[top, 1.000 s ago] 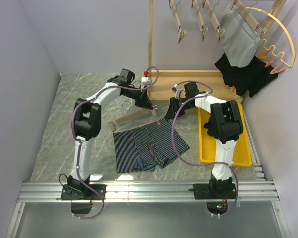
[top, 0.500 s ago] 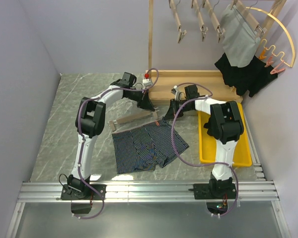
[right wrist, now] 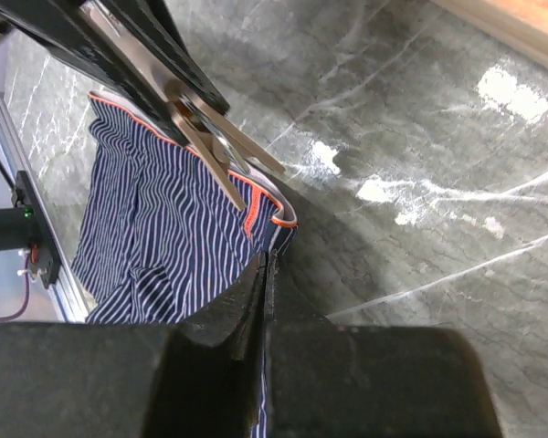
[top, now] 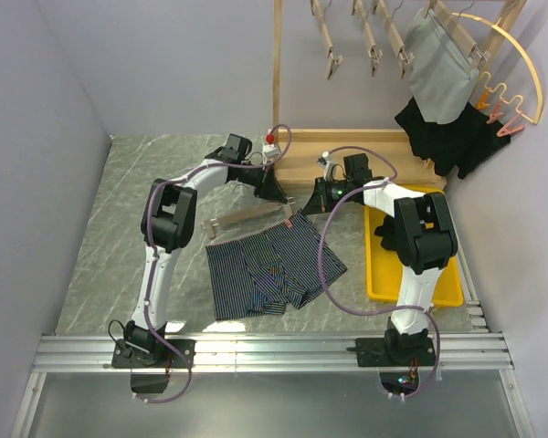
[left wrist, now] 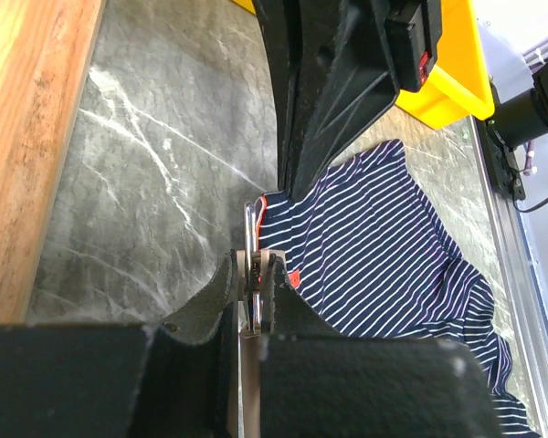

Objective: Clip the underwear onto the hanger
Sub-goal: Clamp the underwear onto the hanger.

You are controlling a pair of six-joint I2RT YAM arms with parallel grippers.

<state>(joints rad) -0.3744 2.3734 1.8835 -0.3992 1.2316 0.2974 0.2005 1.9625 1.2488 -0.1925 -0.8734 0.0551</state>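
Navy striped underwear (top: 265, 265) with an orange-trimmed waistband lies flat on the grey marble table. A wooden clip hanger (top: 247, 220) lies along its top edge. My left gripper (top: 279, 193) is shut on the hanger's metal clip (left wrist: 253, 274) at the hanger's right end. My right gripper (top: 303, 208) is shut on the underwear's upper right waistband corner (right wrist: 279, 219), lifted slightly, just beside that clip (right wrist: 210, 137). In the left wrist view the underwear (left wrist: 384, 246) lies right of the clip, with the right gripper (left wrist: 347, 82) above it.
A wooden rack base (top: 347, 151) and post (top: 277, 73) stand right behind both grippers. Clip hangers (top: 329, 41), a grey garment (top: 438, 68) and a black garment (top: 452, 137) hang from the rack. A yellow tray (top: 447, 274) lies at the right.
The left gripper still holds the hanger along the underwear's waistband. The right gripper has shifted slightly and shut on the waistband corner.
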